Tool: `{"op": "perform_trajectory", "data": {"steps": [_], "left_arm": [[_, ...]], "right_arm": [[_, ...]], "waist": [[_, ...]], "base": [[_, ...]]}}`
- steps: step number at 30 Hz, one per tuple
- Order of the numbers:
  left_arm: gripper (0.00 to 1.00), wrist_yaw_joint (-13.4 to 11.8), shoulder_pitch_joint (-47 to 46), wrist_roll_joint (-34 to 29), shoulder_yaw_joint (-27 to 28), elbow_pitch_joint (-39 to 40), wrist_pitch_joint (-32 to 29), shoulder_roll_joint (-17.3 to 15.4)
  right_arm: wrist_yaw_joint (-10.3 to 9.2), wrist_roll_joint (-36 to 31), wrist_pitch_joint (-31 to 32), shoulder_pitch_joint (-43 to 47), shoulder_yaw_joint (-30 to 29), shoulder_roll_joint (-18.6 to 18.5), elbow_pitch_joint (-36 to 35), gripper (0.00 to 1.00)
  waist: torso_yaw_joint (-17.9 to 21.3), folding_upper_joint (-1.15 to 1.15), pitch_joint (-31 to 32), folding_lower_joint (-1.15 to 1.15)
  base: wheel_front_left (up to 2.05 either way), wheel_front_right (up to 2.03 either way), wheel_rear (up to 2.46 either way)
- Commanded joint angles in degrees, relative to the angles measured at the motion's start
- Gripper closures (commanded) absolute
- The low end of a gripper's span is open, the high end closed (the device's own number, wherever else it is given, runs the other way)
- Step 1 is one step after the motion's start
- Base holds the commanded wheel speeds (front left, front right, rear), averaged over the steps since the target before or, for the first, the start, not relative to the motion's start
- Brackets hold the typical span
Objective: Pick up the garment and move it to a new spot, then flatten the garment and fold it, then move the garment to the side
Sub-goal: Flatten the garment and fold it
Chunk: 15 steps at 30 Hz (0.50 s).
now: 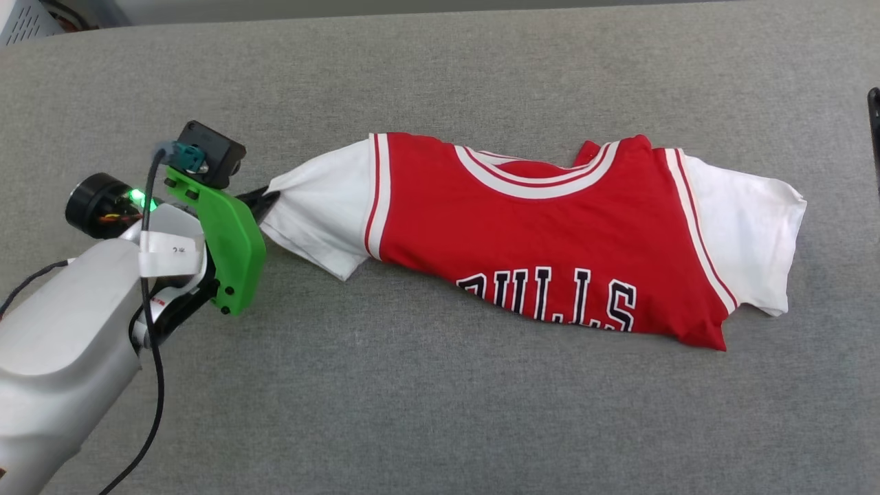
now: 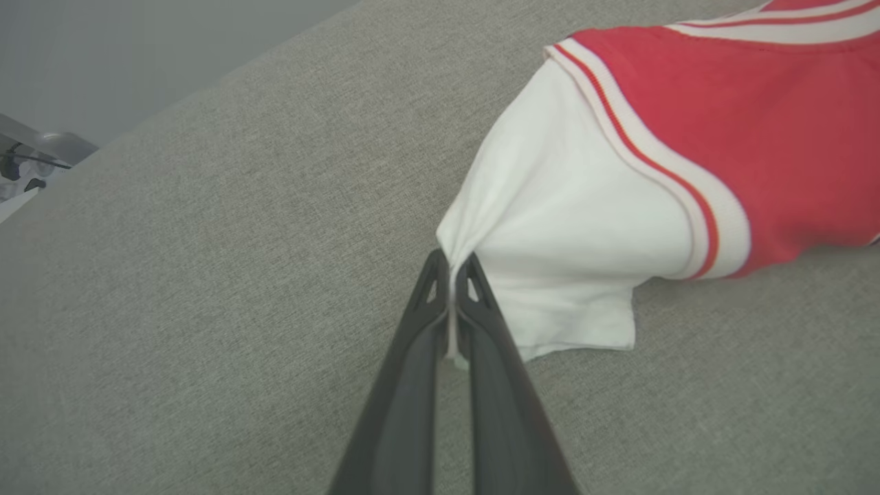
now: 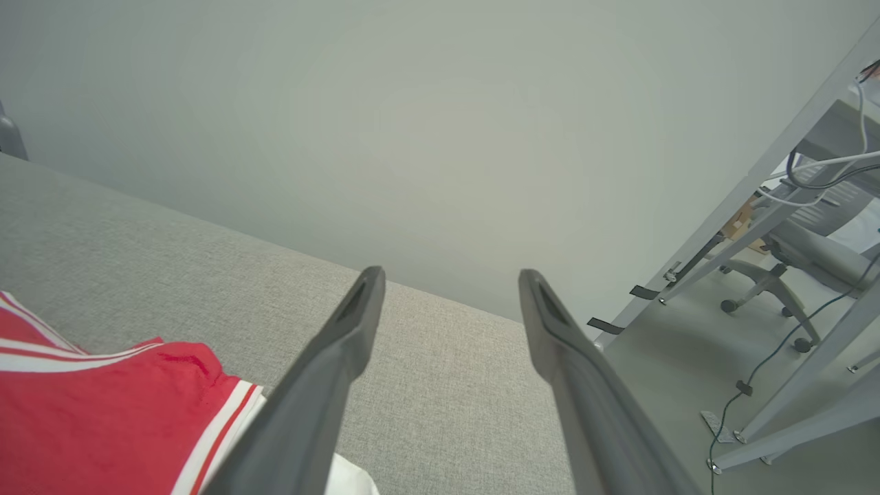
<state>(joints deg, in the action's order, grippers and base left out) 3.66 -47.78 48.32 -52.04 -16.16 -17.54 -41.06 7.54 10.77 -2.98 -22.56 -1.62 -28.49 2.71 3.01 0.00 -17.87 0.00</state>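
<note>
Nearest, the left gripper [image 2: 452, 267] was clenched on the cuff of the white sleeve [image 2: 570, 227]. The garment [image 1: 550, 234] lay lengthwise on the grey table [image 1: 440, 412], running rightward from it toward the wide-spread, empty right gripper [image 3: 450, 282].

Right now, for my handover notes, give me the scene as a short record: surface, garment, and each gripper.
surface: grey fabric-covered table
garment: red jersey with white sleeves, lying rumpled and front up, black lettering at its near edge
left gripper: shut, pinching the hem of the white sleeve on the robot's left
right gripper: open, holding nothing, above the table near the garment's other end
</note>
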Motion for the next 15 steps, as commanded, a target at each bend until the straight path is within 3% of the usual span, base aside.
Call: {"op": "perform_trajectory", "data": {"steps": [1, 8, 12, 15], "left_arm": [[1.00, -0.8, 0.4, 0.0, 0.6, 0.8, 0.7, -1.0], [1.00, -3.5, 0.6, -0.6, 1.9, 6.3, 1.4, -3.3], [1.00, -4.7, -0.2, -1.4, 2.2, 8.7, 1.4, -3.6], [1.00, -5.1, -1.2, -2.0, 2.3, 9.9, 1.4, -3.2]], "right_arm": [[-0.05, 3.2, 3.6, -1.9, 1.6, -2.1, 0.7, 0.00], [-0.05, 22.0, 29.3, -6.8, 13.2, -15.6, 2.0, 0.00], [-0.05, 29.2, 41.6, -9.5, 17.3, -19.3, 3.7, 0.00], [-0.05, 30.8, 46.6, -12.2, 19.3, -19.4, 6.0, 0.00]], "waist": [[-0.3, 0.00, -0.5, 0.00], [-1.5, 0.00, -3.3, 0.00], [-2.4, 0.00, -5.8, 0.00], [-3.2, 0.00, -7.8, 0.00]], "base": [[0.00, 0.00, 0.00], [0.00, 0.00, 0.00], [0.00, 0.00, 0.00], [0.00, 0.00, 0.00]]}}
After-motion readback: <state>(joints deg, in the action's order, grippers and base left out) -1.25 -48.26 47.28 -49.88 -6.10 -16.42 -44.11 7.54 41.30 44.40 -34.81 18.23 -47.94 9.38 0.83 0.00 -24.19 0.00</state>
